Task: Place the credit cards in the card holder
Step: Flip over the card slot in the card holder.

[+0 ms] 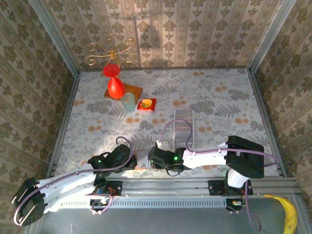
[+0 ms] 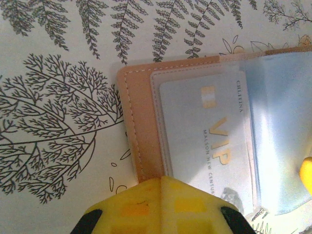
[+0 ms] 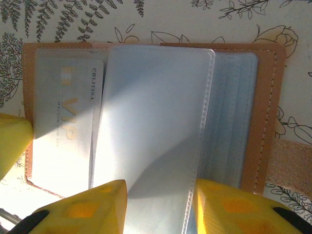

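Observation:
The card holder (image 2: 141,122) lies open on the fern-print table, pinkish-tan with clear sleeves inside. One pale credit card (image 2: 209,136) with gold "VIP" lettering sits in its left sleeve, also seen as the credit card (image 3: 63,122) in the right wrist view. My left gripper (image 2: 162,183) is shut, its yellow tips over the holder's near edge by the leather border. My right gripper (image 3: 161,195) is open above a raised clear sleeve page (image 3: 156,112) of the card holder (image 3: 265,112). That page runs under the gap between the jaws. In the top view both grippers (image 1: 132,163) (image 1: 151,161) meet near the table's front edge.
A long clear ribbed tray (image 1: 184,127) lies just beyond the right arm. At the back left stand a red vase (image 1: 115,87), a pale cup (image 1: 127,102) and a small red square (image 1: 146,104). A banana (image 1: 290,214) lies off the table at the front right.

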Robot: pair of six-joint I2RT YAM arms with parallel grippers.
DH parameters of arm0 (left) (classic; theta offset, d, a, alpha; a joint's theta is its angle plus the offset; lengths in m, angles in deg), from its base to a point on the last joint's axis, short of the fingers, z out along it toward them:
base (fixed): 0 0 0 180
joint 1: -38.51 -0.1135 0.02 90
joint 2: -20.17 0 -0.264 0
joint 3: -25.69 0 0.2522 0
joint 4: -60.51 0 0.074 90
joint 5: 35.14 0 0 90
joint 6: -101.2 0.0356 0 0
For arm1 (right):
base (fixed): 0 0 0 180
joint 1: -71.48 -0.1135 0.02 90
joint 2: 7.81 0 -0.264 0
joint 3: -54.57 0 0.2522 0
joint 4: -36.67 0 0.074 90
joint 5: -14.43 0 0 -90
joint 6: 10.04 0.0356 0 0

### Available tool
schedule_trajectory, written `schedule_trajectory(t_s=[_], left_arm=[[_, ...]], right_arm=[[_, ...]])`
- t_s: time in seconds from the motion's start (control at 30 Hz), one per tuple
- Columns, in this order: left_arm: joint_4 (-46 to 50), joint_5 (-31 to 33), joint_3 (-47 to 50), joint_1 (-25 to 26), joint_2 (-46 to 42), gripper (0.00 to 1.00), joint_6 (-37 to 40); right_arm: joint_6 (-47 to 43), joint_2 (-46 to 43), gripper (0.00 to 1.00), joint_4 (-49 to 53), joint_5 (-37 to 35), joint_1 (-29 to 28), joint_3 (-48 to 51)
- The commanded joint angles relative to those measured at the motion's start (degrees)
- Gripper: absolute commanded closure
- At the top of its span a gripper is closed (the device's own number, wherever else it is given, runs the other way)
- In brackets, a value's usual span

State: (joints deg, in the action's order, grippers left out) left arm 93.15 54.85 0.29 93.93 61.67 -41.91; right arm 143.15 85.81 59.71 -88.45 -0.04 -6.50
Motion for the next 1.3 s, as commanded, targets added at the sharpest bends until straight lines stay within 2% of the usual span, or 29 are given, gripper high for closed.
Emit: schedule_trajectory(t_s=[0.0,0.53,1.1,1.27], left_arm=[[0.7,-0.3,0.7,-0.2,-0.5,0.98,-0.5],[0.8,0.0,0.6,-0.2,-0.4,0.98,-0.5],[1.3,-0.1,0.1,-0.2,-0.4,0.98,-0.4],[1.4,-0.6,0.0,-0.2,-0.8,0.98,0.3]], right_arm=[[0.7,-1.5,0.61,2.0,-1.1,-0.5,-1.0],[-0.4,-4.1,0.61,5.5,-2.7,-0.5,-1.7],[-0.8,-2.0,0.62,-9.6,4.0,-0.5,-1.7],[0.0,0.2,0.59,-13.1,5.6,-0.5,-2.0]])
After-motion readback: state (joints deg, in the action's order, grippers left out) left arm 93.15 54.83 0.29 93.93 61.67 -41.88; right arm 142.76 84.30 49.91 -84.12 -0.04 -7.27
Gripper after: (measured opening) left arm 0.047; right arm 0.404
